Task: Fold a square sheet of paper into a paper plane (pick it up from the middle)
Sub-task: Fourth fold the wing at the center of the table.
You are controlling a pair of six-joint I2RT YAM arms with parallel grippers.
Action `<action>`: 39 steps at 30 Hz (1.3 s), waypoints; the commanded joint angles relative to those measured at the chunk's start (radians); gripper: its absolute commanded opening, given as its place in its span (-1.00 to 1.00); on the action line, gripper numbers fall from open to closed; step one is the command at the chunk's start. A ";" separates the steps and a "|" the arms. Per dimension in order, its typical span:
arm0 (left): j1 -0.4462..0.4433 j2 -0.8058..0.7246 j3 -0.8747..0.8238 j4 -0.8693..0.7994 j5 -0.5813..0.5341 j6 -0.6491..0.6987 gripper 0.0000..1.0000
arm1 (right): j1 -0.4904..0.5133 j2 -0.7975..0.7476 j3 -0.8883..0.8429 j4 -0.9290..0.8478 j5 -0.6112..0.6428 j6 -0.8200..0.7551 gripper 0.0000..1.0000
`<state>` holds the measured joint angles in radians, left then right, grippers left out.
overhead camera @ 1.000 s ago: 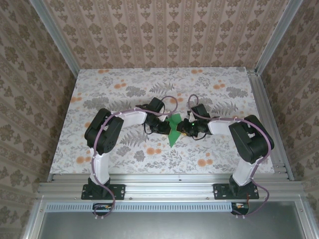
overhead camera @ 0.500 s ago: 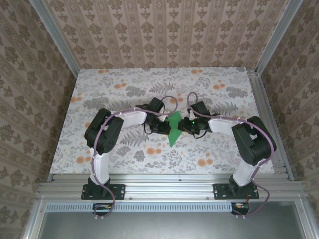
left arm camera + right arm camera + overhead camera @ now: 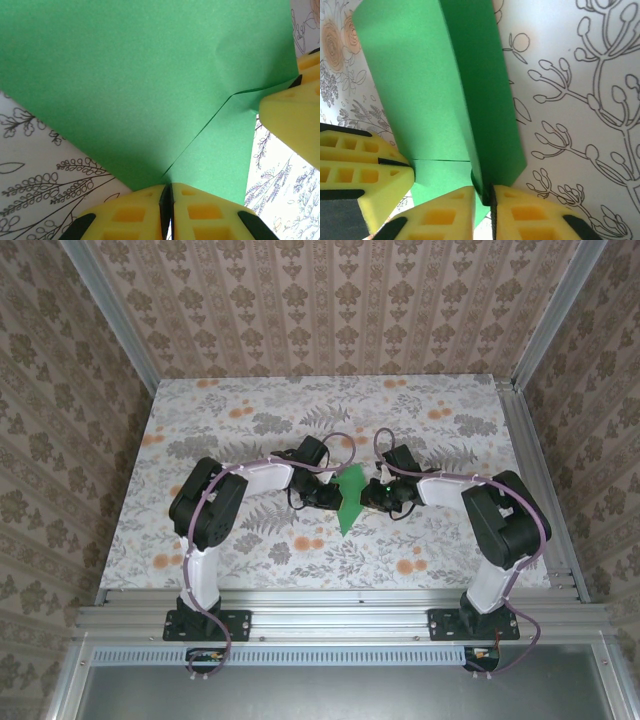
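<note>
Tabletop first: you see the grey-and-orange floral surface spread under both arms, with patterned walls rising around it. Your left arm and right arm bend inward from their bases at the near edge and meet near the middle of the table.

Between them sits the green paper — already folded, wider at the far end and narrowing to a point that aims toward you in the overhead view. It is held between the two grippers near the table's centre. Whether its tip touches the surface you cannot tell from above.

Your left gripper is closed on the paper's left side: in its wrist view the yellow fingers press together with the green edge pinched in the seam. Your right gripper is likewise clamped on the paper — its wrist view shows two yellow pads meeting on a folded edge that stands up from the sheet. Each wrist camera also catches the opposite gripper's foam just beside the paper.

A thin fold line runs across the green from the left gripper's seam toward the right gripper.
</note>
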<state>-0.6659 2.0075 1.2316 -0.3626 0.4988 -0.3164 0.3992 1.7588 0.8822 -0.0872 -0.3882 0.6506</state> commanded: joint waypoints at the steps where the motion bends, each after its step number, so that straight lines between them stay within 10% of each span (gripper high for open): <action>1: 0.009 0.120 -0.081 -0.118 -0.174 0.033 -0.73 | -0.005 0.002 0.018 -0.001 -0.012 0.002 -0.71; 21: 0.010 0.111 -0.095 -0.101 -0.170 0.032 -0.74 | -0.013 -0.040 0.002 0.148 -0.172 0.153 -0.96; 39: 0.012 0.115 -0.093 -0.106 -0.161 0.036 -0.74 | -0.016 -0.049 -0.087 0.212 -0.185 0.167 -0.42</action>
<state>-0.6594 2.0052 1.2179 -0.3439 0.5171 -0.3161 0.3805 1.7119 0.8150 0.1242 -0.5770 0.8368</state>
